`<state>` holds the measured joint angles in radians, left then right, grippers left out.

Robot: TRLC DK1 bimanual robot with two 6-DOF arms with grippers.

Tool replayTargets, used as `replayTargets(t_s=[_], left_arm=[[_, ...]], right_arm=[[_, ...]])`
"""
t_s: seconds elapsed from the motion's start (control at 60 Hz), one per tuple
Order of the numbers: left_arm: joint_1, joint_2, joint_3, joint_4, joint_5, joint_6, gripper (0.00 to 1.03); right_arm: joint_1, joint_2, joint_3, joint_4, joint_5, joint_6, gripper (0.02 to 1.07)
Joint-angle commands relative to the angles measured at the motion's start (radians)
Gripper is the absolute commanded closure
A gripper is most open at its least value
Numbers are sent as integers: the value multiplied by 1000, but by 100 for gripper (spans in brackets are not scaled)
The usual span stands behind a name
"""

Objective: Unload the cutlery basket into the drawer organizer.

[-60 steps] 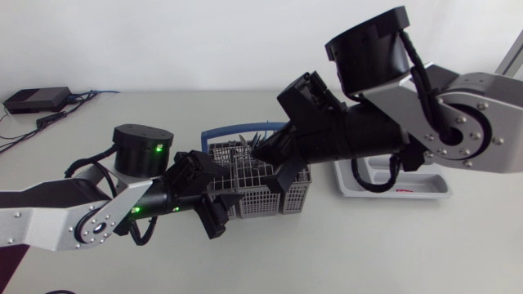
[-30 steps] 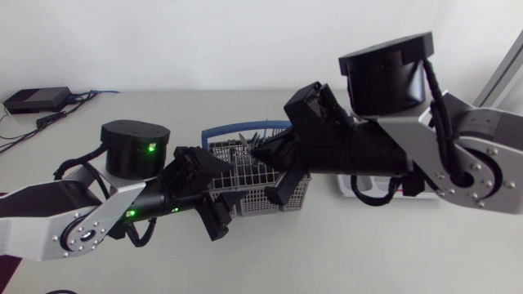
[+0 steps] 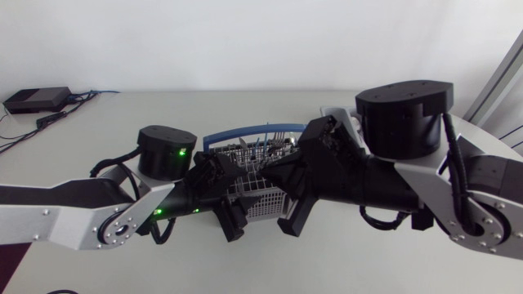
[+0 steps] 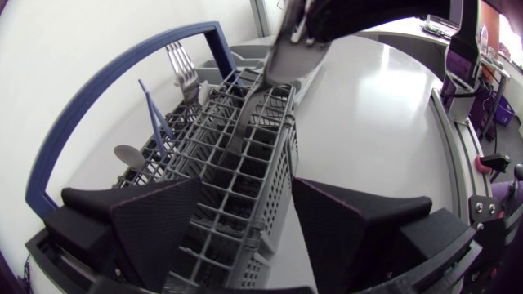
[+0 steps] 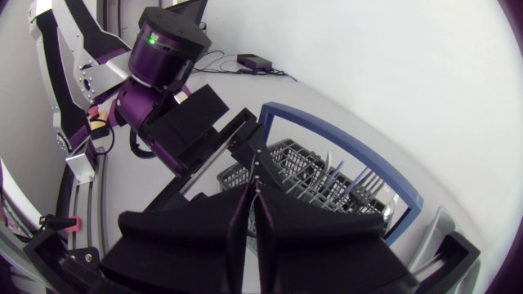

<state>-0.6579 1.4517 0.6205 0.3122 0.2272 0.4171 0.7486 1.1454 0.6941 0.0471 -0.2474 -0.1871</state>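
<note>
The grey wire cutlery basket (image 3: 260, 189) with a blue hoop handle (image 3: 245, 132) stands mid-table. My left gripper (image 3: 231, 214) is at its near end, one finger against each side wall, and in the left wrist view its fingers (image 4: 155, 220) flank the basket (image 4: 237, 188). Over the basket, my right gripper (image 3: 280, 175) is shut on a metal fork (image 4: 279, 61) that still reaches down into a compartment. A fork (image 4: 175, 62), a spoon (image 4: 127, 155) and other pieces stand in the basket. My right arm hides the drawer organizer in the head view.
A black box (image 3: 36, 100) with cables lies at the table's back left corner. Bare tabletop (image 3: 163, 269) lies in front of both arms.
My right arm has swung down and to the right, its gripper staying over the basket. My left arm's elbow has shifted right. The basket has turned slightly.
</note>
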Motion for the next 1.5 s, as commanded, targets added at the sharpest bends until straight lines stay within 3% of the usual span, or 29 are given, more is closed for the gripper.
replayTargets(t_s=[0.0,0.25,0.7,0.917,1.067,1.183,1.3,1.483], left_arm=[[-6,68,41,19,-8,-24,11],[0,150,59,45,-8,-28,11],[6,78,19,44,-6,-29,11],[23,-180,-44,-47,63,-14,6],[21,-315,-36,-163,155,23,6],[9,-323,5,-208,253,31,6],[-36,-297,30,-208,259,51,6],[-46,-206,122,-216,310,49,7]], right_arm=[[35,-41,-13,5,-27,-5,99],[26,-88,36,-39,-27,-5,99],[11,-200,180,-225,-33,-18,99],[-153,-257,214,-365,-230,-69,99],[-235,-291,206,-435,-362,-106,99],[-238,-314,182,-452,-398,-110,99],[-233,-320,188,-487,-434,-110,99],[-213,-339,159,-503,-487,-120,99]])
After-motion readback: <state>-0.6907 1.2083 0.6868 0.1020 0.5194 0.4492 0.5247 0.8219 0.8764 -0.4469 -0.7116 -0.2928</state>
